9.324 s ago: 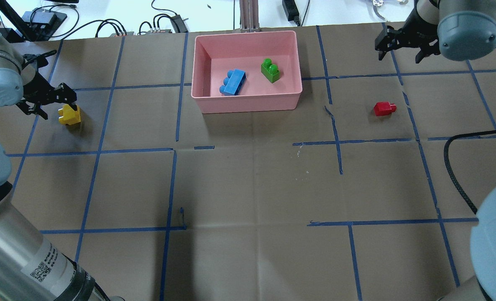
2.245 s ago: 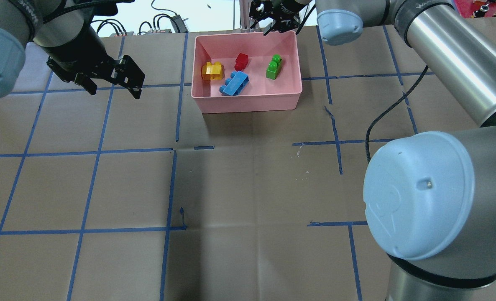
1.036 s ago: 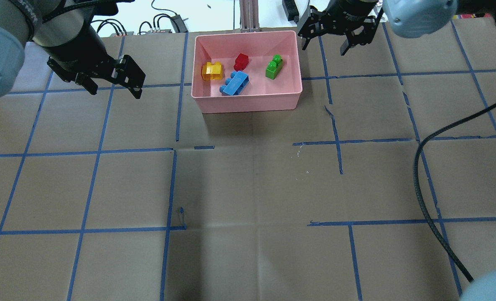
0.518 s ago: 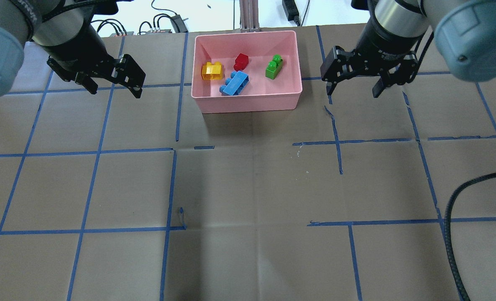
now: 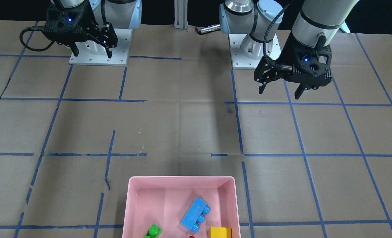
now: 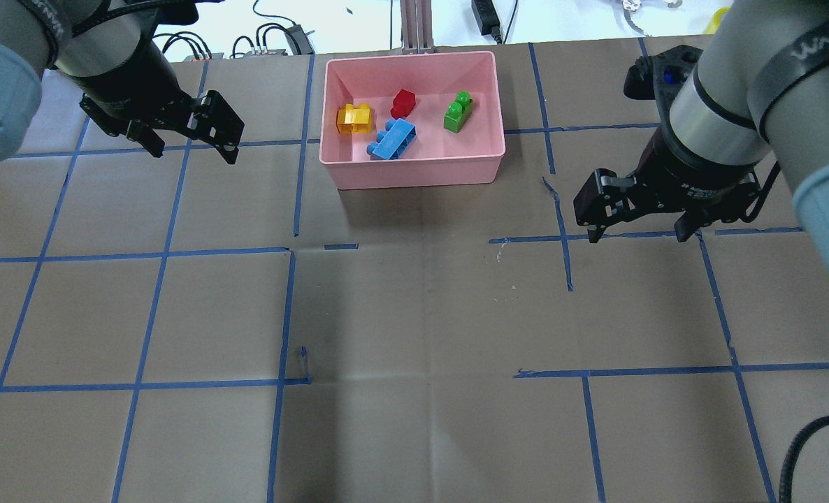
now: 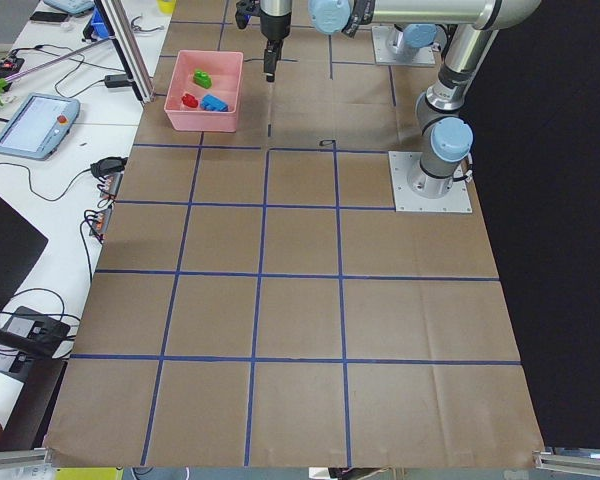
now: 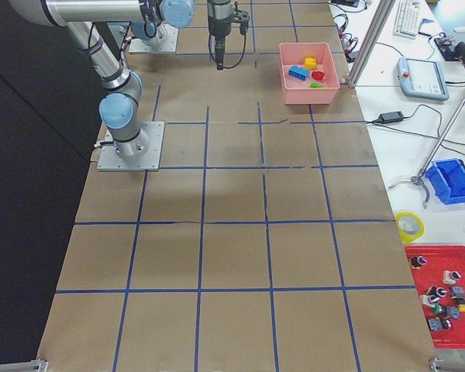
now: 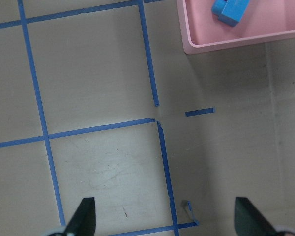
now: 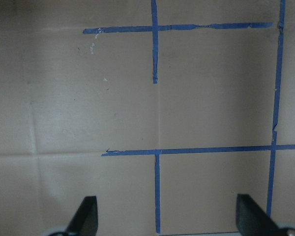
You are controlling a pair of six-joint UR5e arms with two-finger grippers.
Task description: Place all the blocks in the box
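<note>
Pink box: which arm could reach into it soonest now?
Left. The left gripper hangs open beside the box, level with it; the right gripper, also open, sits farther away, nearer the robot. All four blocks already lie inside.

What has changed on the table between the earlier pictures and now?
The yellow block and the red block went from the table into the box. The right gripper, open and empty, then drew back from the box toward the robot. The blue block and the green block stayed in the box; the left gripper hangs open, unmoved in the latest pictures.
</note>
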